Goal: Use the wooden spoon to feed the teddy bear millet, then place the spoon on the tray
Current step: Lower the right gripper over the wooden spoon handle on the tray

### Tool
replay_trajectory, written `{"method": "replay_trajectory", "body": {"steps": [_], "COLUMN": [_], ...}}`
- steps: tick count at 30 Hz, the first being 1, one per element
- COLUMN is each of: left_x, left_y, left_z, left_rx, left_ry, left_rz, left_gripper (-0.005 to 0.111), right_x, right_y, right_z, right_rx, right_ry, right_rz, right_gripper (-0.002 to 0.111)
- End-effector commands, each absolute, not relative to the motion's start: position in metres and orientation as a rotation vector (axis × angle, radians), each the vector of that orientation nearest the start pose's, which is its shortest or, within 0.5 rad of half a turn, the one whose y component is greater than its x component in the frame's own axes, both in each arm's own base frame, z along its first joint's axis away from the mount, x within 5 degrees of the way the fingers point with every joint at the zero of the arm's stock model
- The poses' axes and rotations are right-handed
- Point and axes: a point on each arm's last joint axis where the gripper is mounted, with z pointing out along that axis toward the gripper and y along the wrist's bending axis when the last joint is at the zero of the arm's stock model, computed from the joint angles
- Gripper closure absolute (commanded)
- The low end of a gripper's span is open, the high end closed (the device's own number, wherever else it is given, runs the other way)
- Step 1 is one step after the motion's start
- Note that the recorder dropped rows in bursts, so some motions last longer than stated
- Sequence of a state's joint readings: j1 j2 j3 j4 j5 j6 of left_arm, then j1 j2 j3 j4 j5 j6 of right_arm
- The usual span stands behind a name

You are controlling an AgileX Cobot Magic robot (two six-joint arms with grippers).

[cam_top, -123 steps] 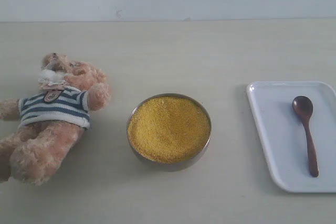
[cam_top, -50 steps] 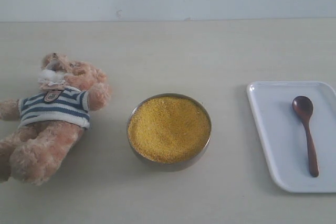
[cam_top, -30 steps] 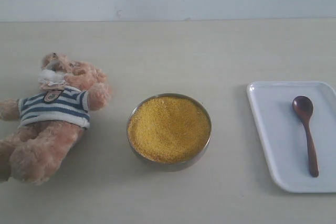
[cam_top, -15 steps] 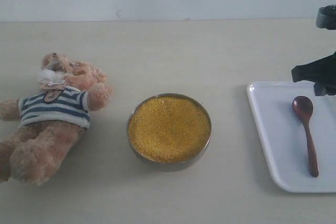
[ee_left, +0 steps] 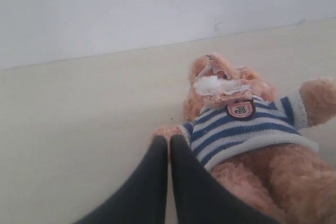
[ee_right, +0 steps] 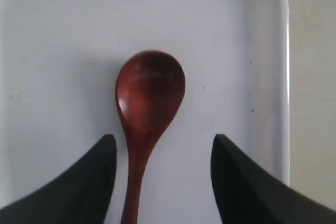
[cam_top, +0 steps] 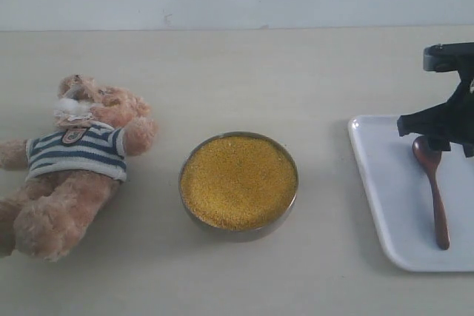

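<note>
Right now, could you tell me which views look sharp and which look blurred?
Exterior view: even light, right gripper a dark blur. Left wrist view: teddy bear slightly soft. Right wrist view: wooden spoon fairly sharp, fingers soft-edged.

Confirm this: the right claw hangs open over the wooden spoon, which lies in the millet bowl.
Wrong: the wooden spoon lies on the tray, not in the millet; the right wrist view shows it. The right claw is open over it.

Right hand (ee_right: 163, 140) pointing downward, fingers spread wide apart, left hand (ee_left: 168, 141) with fingers pressed together
</note>
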State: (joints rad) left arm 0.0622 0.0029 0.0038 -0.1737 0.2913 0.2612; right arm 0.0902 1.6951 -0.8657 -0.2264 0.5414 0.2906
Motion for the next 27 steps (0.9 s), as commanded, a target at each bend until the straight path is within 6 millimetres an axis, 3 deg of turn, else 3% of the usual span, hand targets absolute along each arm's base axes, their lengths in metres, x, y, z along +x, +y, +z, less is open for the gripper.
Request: {"method": "replay_trajectory", "body": {"steps": [1,12,27], "left_x": [0.055,0.055,0.055], "left_y": [-0.001,-0.001,-0.001], "left_z": [0.187,0.187,0.187], "left_rx": [0.067,0.067,0.067], "left_ry": [1.77,1.77,1.77], "left_rz": [0.068,0.068,0.068], "left_gripper": [0.103,0.103,0.103], "right_x": [0.294,0.268,0.27], "right_y": [0.015,0.022,0.025], "right_z": [0.158,0.137,0.136], "right_rx": [0.048,0.114,0.141], "right_ry": [2.903,3.017,2.98], "right_rz": [-0.158,-0.022,0.041], "right_gripper": [0.057,0.057,0.057]}}
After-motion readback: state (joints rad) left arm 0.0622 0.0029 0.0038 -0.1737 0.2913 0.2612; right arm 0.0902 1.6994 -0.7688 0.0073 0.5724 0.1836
